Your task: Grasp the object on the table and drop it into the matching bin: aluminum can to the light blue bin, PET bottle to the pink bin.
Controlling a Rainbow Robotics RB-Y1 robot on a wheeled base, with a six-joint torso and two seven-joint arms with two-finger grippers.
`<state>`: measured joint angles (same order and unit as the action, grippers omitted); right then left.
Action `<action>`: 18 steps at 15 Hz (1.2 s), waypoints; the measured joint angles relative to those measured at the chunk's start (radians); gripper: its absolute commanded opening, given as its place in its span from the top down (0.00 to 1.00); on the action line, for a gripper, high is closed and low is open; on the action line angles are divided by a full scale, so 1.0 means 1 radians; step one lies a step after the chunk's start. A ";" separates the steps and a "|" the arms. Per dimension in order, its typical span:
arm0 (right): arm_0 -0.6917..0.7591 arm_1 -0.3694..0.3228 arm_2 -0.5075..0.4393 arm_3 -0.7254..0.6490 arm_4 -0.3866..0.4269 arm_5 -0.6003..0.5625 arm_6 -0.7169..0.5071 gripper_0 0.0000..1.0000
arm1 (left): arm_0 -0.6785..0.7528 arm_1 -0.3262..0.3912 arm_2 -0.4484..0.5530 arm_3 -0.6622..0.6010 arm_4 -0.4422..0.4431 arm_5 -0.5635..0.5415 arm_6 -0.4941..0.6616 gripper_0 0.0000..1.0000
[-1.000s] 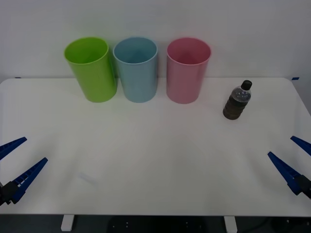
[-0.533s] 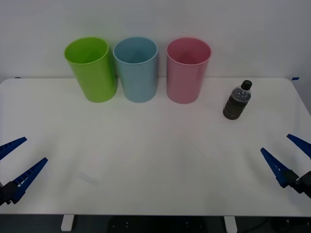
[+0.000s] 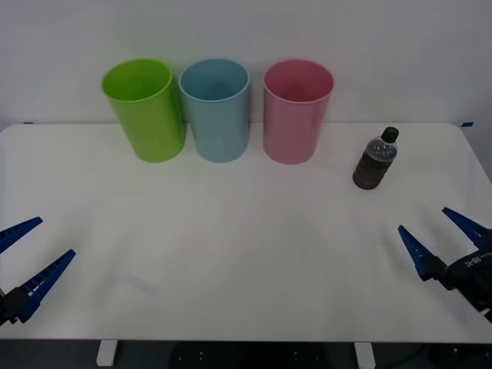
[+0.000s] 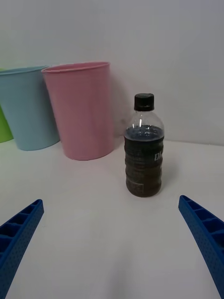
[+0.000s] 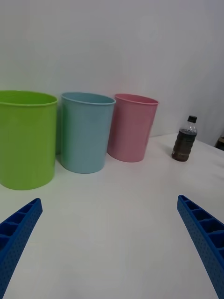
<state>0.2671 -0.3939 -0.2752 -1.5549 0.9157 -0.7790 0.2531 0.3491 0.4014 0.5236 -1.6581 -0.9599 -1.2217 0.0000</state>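
A small clear PET bottle point(image 3: 375, 159) point(image 4: 143, 149) point(image 5: 184, 139) with dark brown liquid and a black cap stands upright at the table's right rear. Just left of it stands the tall pink bin point(image 3: 296, 111) point(image 4: 80, 110) point(image 5: 131, 127), and the light blue bin point(image 3: 216, 108) point(image 4: 27, 107) point(image 5: 84, 131) comes after that. My right gripper point(image 3: 440, 237) point(image 4: 112, 247) is open near the front right edge, well short of the bottle, which stands between its fingers' lines in the right wrist view. My left gripper point(image 3: 21, 260) point(image 5: 109, 243) rests open at the front left edge.
A lime green bin point(image 3: 146, 108) point(image 5: 24, 138) stands at the left end of the row of bins. The white table point(image 3: 231, 254) is bare across its middle and front. A pale wall rises behind the bins.
My right gripper has moved inward to the left and a little forward over the table, toward the bottle. The left arm, bottle and bins have stayed still.
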 measured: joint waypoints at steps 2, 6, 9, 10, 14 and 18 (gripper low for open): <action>-0.038 0.001 0.016 0.042 0.000 0.014 0.013 0.00 | 0.000 0.000 0.000 0.000 0.000 0.000 0.000 0.00; -0.102 0.011 0.037 0.122 0.000 0.044 0.045 0.00 | 0.000 0.000 0.000 0.000 0.000 0.000 0.000 0.00; -0.154 0.033 0.043 0.175 0.004 0.072 0.076 0.00 | 0.000 0.000 0.000 0.000 0.000 0.000 0.000 0.00; -0.169 0.040 0.048 0.186 0.004 0.087 0.089 0.00 | 0.000 0.000 0.000 0.000 0.000 0.000 0.000 0.00; -0.234 0.064 0.063 0.243 0.005 0.127 0.133 0.00 | 0.000 0.000 0.000 0.000 0.000 0.000 0.000 0.00; -0.303 0.086 0.067 0.312 0.005 0.153 0.210 0.00 | 0.000 0.000 0.000 0.000 0.000 0.000 0.000 0.00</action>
<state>-0.0356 -0.3083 -0.2084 -1.2431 0.9203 -0.6259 0.4633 0.3491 0.4014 0.5236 -1.6581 -0.9599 -1.2217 0.0000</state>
